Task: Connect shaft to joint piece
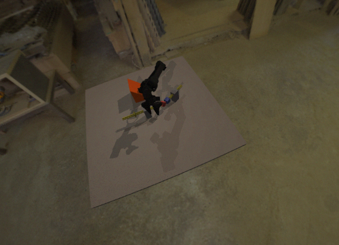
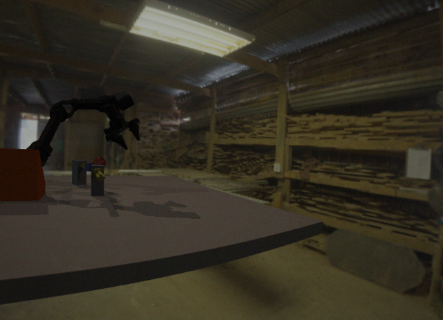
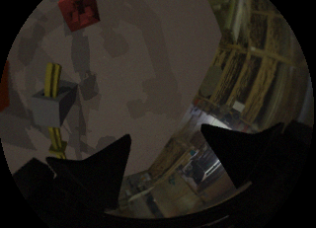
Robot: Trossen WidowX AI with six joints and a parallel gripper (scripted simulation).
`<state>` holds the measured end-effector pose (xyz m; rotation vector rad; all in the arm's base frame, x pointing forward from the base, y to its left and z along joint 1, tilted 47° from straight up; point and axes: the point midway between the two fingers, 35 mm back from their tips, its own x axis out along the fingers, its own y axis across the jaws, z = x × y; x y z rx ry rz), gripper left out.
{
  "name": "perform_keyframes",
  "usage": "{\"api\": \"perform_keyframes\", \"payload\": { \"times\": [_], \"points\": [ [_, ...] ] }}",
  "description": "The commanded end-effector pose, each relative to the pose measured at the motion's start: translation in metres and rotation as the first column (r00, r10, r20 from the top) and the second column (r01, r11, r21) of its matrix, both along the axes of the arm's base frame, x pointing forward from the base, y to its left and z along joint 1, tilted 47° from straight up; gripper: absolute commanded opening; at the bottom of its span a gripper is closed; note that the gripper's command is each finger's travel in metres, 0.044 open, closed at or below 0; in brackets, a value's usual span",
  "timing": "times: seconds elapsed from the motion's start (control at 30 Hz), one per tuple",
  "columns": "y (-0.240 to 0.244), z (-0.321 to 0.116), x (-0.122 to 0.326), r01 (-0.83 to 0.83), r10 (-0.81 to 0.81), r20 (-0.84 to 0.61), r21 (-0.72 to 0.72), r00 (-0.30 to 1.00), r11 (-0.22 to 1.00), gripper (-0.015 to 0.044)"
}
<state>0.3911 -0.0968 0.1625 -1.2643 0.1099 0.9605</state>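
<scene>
The red square joint piece (image 1: 163, 103) (image 2: 99, 161) (image 3: 80, 11) sits beside a blue piece (image 1: 167, 100) (image 2: 88, 166) on the end of the first yellow shaft (image 1: 179, 87), which a grey block (image 1: 175, 95) (image 2: 79, 172) carries. In the wrist view its opening shows, facing roughly toward the second shaft's side; its exact angle is unclear. The second yellow shaft (image 1: 128, 117) (image 2: 99, 174) (image 3: 52, 80) passes through another grey block (image 2: 97, 184) (image 3: 46, 112). Its near end stands apart from the red piece. My gripper (image 1: 154, 114) (image 2: 132, 144) (image 3: 166, 132) is open and empty, high above the parts.
A tall orange block (image 1: 135, 92) (image 2: 21, 173) (image 3: 4, 90) stands beside the arm, on the second shaft's side. The square table top (image 1: 153, 165) (image 2: 160, 237) carries the parts, with its edges and the arm's shadows in view.
</scene>
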Motion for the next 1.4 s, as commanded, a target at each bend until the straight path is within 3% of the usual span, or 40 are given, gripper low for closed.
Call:
{"api": "perform_keyframes", "payload": {
  "times": [0.0, 0.77, 1.37],
  "points": [
    [0.005, -0.002, -0.005, -0.046, 0.044, -0.038, -0.035, 0.998, 0.998, 0.0440],
    [0.040, 0.024, -0.068, -0.430, 0.384, -0.264, -0.144, 0.885, 0.891, 0.0440],
    [0.073, -0.006, -0.064, -0.442, 0.394, -0.269, -0.146, 0.879, 0.885, 0.0440]
  ]
}}
